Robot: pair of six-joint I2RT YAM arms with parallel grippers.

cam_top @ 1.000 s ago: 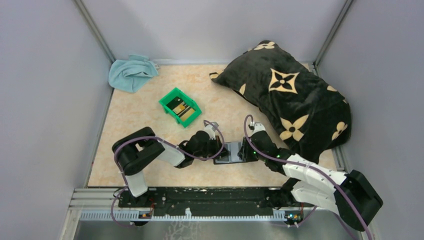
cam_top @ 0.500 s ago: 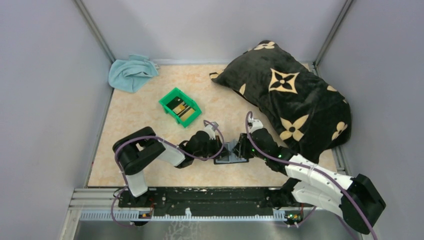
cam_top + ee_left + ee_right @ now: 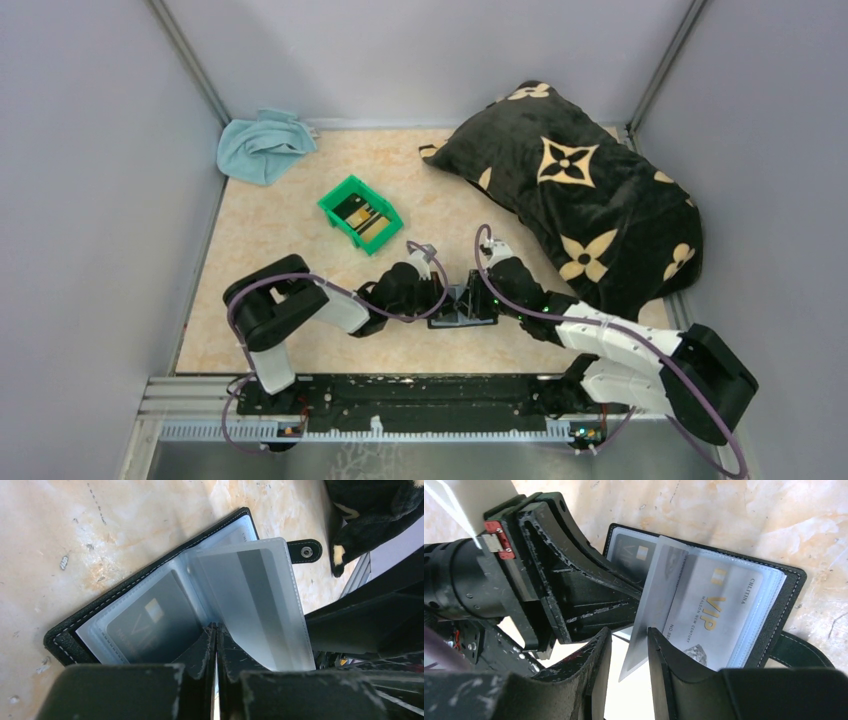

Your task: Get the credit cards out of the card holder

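The card holder (image 3: 463, 306) lies open on the table between both arms. In the left wrist view its black cover (image 3: 65, 636) shows a dark credit card (image 3: 150, 625) in the left sleeve, and a clear sleeve (image 3: 255, 600) stands raised. My left gripper (image 3: 216, 628) is shut, its tips pressed at the fold beside that dark card. My right gripper (image 3: 629, 632) is open around the raised sleeve (image 3: 651, 615), which leans on its right finger. A pale VIP credit card (image 3: 714, 610) lies in the right-hand sleeve.
A green bin (image 3: 333, 199) with dark and tan cards in it sits left of centre, farther back. A blue cloth (image 3: 262, 145) is bunched in the far left corner. A large black patterned pillow (image 3: 580, 190) fills the right side, close to the right arm.
My right gripper has shifted left over the card holder, and a sleeve now stands raised between its fingers. The left gripper has stayed in place at the fold.
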